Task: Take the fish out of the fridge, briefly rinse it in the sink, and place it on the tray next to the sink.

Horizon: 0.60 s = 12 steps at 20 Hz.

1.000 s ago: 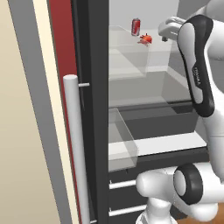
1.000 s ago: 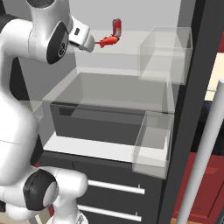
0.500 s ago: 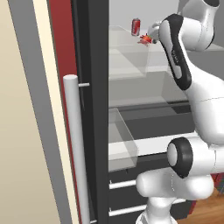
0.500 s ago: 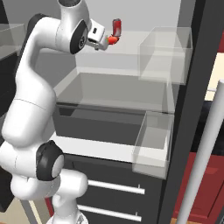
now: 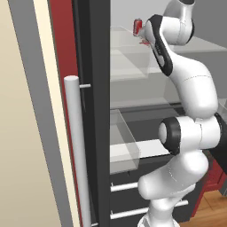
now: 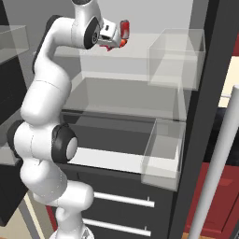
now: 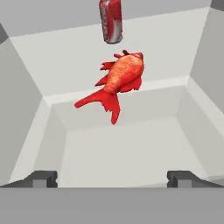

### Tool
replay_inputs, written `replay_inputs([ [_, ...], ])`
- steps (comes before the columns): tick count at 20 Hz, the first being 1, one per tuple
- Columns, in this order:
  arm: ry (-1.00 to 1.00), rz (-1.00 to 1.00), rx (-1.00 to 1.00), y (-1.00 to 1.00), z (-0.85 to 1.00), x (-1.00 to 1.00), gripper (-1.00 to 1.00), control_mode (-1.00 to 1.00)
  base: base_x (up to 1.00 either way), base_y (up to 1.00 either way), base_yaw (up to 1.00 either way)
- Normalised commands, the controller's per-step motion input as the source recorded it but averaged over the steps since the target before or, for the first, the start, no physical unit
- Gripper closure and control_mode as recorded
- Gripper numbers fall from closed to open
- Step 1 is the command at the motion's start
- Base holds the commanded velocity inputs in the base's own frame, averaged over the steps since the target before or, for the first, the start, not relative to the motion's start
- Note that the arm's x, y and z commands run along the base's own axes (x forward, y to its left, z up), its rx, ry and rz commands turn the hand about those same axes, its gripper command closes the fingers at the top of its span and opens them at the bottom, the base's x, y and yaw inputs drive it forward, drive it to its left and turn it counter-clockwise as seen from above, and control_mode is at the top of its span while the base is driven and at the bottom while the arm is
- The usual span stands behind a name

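Up on the top shelf of the open fridge (image 5: 95,88), the gripper (image 7: 112,177) is nosed right in, and its two dark fingertips (image 7: 41,178) stand spread wide, one at each bottom corner of the hand view, with nothing between them. Dead ahead, at twelve o'clock from the fingers, lies the fish (image 7: 116,81), red-orange, head toward one o'clock, thin tail trailing off toward eight. It rests on the pale shelf floor, clear of both fingertips, no contact at all. Just beyond its head, at twelve o'clock again, stands the red soda can (image 7: 110,20), upright on the shelf, close to the fish though whether they touch is hard to tell.

From the right base view, the gripper (image 6: 110,38) sits at the end of the white arm, level with that upper shelf, and the soda can (image 6: 124,29) shows just past it at three o'clock, a sliver of the fish (image 6: 122,42) peeking out underneath. Over in the left base view the soda can (image 5: 137,25) peeps out at nine o'clock from the arm's dark wrist, and the fridge's long silver bar handle (image 5: 77,150) runs down the near door edge. Below the arm, a clear drawer (image 6: 161,156) juts out over the dark lower drawers.
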Motion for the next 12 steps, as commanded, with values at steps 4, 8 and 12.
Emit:
replay_inputs([
  [4,0.00,0.00,-0.07,0.00,-0.09,0.75,-1.00,-1.00,0.00,0.00,0.00],
  [8,0.00,0.00,-0.01,0.00,0.00,0.80,-1.00,-1.00,0.00,0.00,0.00],
  [12,0.00,0.00,0.00,0.00,-0.01,0.75,-1.00,-1.00,0.00,0.00,0.00],
])
